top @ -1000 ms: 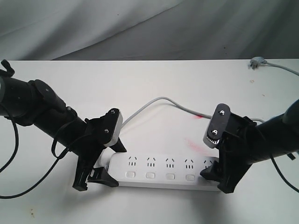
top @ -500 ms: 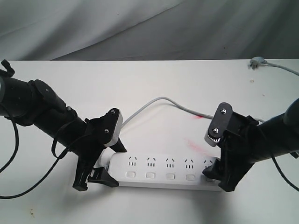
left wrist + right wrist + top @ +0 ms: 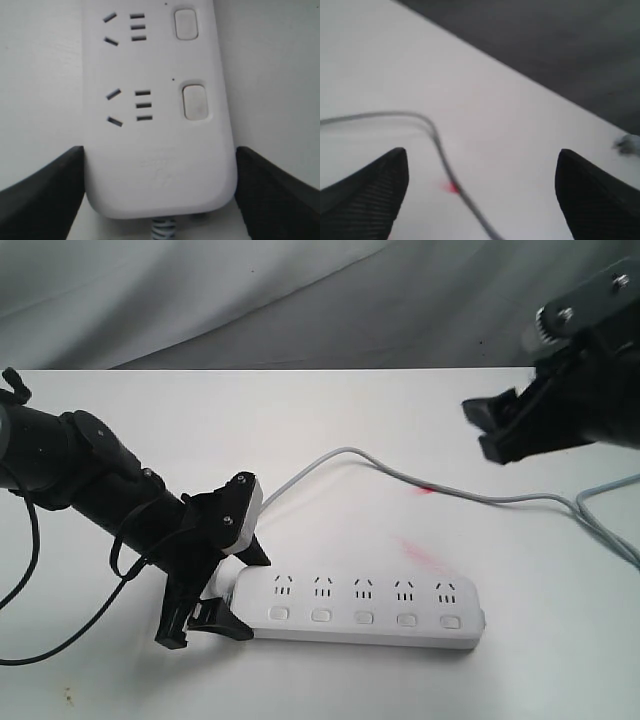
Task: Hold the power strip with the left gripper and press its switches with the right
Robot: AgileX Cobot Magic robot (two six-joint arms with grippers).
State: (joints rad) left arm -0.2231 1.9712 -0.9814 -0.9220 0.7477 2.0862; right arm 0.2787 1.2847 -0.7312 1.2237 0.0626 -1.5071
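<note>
The power strip (image 3: 360,610) lies flat near the table's front edge, its row of switches (image 3: 363,618) facing the front. My left gripper (image 3: 215,605) is shut on the strip's cord end. In the left wrist view its fingers (image 3: 45,195) press both long sides of the power strip (image 3: 160,125), and two switches (image 3: 195,102) show. My right gripper (image 3: 482,430) hangs open high at the back right, well clear of the strip. The right wrist view shows that gripper (image 3: 480,195) holding nothing, above the bare table and the cord (image 3: 440,150).
The grey-white cord (image 3: 400,475) loops from the strip's left end across the table (image 3: 330,410) to the right edge. Red smudges (image 3: 420,552) mark the table behind the strip. A grey cloth backdrop (image 3: 300,300) hangs behind. A blurred plug (image 3: 627,145) lies near the table's far edge.
My right gripper has lifted off the strip's right end and swung up to the back right. The left gripper and the strip have not moved.
</note>
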